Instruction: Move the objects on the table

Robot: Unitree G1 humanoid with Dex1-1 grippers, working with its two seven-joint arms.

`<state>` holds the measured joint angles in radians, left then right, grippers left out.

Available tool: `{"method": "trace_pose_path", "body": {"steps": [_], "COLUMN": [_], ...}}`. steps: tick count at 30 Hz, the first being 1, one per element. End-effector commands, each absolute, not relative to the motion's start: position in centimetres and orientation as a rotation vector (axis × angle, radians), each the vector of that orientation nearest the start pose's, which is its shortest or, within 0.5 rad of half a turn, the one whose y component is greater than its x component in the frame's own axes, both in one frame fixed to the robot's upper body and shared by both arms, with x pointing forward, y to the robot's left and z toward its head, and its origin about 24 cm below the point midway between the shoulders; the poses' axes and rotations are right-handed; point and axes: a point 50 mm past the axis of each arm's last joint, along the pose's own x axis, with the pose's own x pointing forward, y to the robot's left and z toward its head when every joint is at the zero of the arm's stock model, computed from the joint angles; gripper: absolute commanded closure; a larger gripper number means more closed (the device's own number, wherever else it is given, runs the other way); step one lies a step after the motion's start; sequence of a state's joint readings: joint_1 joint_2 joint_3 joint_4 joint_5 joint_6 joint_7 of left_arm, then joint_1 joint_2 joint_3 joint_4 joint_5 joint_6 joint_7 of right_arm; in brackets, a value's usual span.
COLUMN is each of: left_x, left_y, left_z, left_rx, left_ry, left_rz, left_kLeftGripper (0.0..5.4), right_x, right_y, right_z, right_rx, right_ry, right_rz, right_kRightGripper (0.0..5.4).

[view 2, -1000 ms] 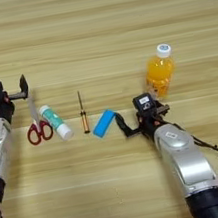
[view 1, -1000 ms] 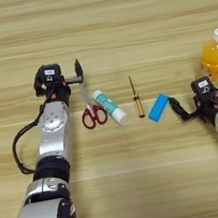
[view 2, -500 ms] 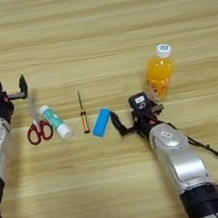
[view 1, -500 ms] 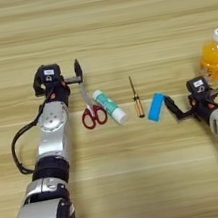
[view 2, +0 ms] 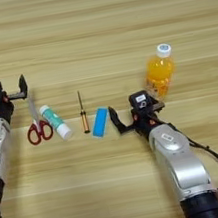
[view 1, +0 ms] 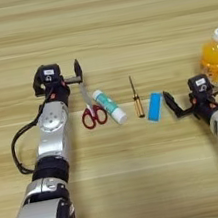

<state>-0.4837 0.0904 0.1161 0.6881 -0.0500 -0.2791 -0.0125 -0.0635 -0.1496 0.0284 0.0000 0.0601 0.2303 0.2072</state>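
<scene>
The objects lie in a row on the table [view 1: 95,22]. From left to right they are red-handled scissors [view 1: 93,115], a white-and-teal glue stick [view 1: 109,106], a thin screwdriver [view 1: 136,98] and a flat blue block [view 1: 154,106]. An orange-juice bottle [view 1: 214,57] stands upright at the far right. My right gripper [view 1: 174,107] is open just right of the blue block, not touching it, with the bottle behind it. My left gripper [view 1: 76,74] sits at the tips of the scissors' blades.
Both forearms rest low on the wood: the left [view 1: 52,136] runs along the left side and the right [view 2: 179,164] comes up from the bottom right. A black cable [view 1: 19,152] loops beside the left arm.
My right gripper has edged left, and now stands just clear of the blue block. The blue block has been pushed a little left and turned slightly; the left arm and the other objects have stayed where they were.
</scene>
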Motion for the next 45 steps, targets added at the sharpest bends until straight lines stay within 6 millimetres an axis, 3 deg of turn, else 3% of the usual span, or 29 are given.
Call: {"method": "trace_pose_path", "body": {"steps": [1,10,20,45], "left_x": [33.6,33.6,33.6,33.7], "left_y": [16.4,16.3,16.2,16.2], "left_z": [4.7,4.7,4.7,4.7], "left_rx": [0.008,0.008,0.008,0.007], "left_ry": [-0.051,-0.050,-0.050,-0.050], "left_rz": [0.015,0.014,0.014,0.014], "left_kLeftGripper": [0.00,0.00,0.00,0.00], "right_x": [25.9,24.2,23.0,23.2], "right_y": [-15.8,-13.5,-12.5,-12.5], "right_z": [4.2,4.0,3.7,1.5], "right_rx": [-0.094,-0.092,-0.084,-0.084], "right_ry": [0.147,0.189,0.247,0.370], "right_rz": [0.231,0.399,0.508,0.484], "right_kRightGripper": [0.04,0.04,0.04,0.04]}}
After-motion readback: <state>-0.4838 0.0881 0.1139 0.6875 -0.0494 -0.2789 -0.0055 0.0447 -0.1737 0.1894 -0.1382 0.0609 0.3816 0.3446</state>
